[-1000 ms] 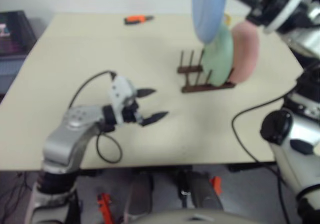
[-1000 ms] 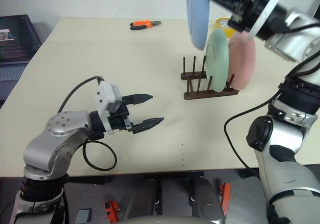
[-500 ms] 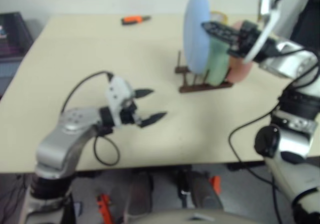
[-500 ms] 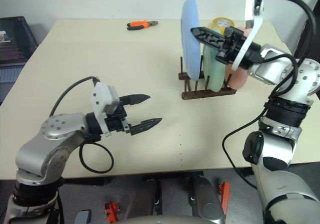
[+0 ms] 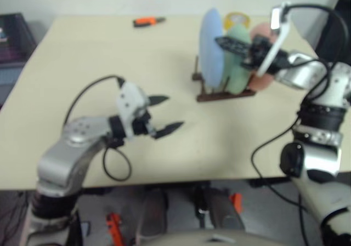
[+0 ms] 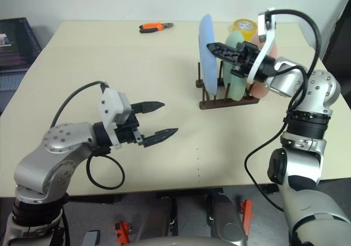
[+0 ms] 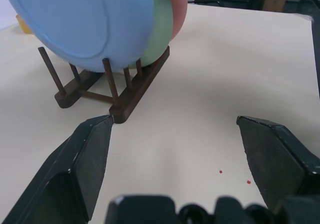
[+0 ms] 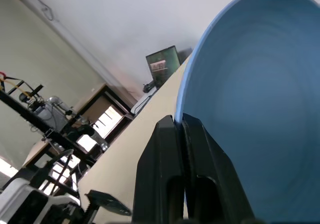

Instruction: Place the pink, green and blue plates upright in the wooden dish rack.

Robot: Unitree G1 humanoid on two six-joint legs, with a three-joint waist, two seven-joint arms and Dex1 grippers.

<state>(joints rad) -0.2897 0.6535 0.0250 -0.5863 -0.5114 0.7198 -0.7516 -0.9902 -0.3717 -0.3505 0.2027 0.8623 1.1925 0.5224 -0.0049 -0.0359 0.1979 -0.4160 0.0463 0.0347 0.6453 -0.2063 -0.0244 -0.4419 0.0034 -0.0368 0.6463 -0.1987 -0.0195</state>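
Now lower, blue plate (image 6: 207, 53) upright among wooden dish rack (image 6: 227, 99) pegs, right end effector (image 6: 215, 49) clenched on it.

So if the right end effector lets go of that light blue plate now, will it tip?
Probably not: the round light blue plate stands upright between the dark wooden rack's pegs. It looks stiff and thin-rimmed; being round, it might roll slightly.

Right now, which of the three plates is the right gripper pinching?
The blue plate: the right gripper is shut on its rim at the rack's open end. The green plate and pink plate stand free behind it.
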